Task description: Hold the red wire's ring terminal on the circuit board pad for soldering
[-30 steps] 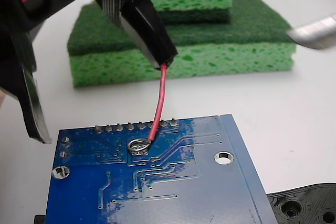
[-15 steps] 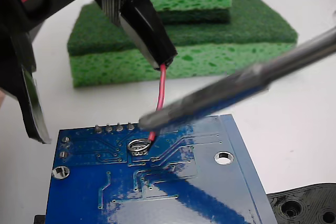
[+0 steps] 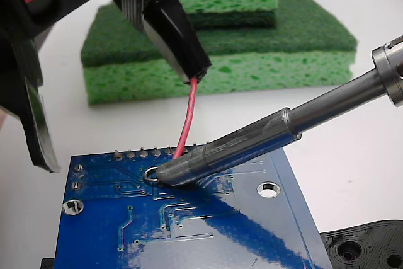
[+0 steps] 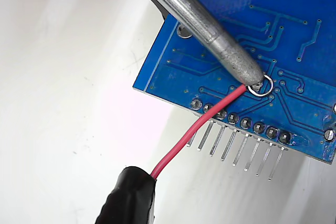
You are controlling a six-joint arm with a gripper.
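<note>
Fixed view: the red wire [image 3: 186, 121] is being held at the tip of one finger of the open gripper [image 3: 189, 70]; the ring terminal [image 3: 152, 174] is lying on the circuit board [image 3: 189, 225], under the soldering iron [image 3: 252, 143].
Wrist view: the pad is being partly hidden by the iron tip.
Risk: the ring is judged liable to be nudged aside by the iron.

One circuit board [image 3: 189, 231] lies on the table, with one red wire [image 3: 186, 124] ending in one ring terminal [image 4: 261, 85]. One soldering iron [image 3: 264, 137] is present. Two round mounting holes [image 3: 269, 189] show on the board in the fixed view. Eight solder pins [image 4: 239, 148] can be counted in the wrist view. Two green sponges [image 3: 220, 48] are stacked behind, and one black plastic part [image 3: 368, 247] sits at the lower right
</note>
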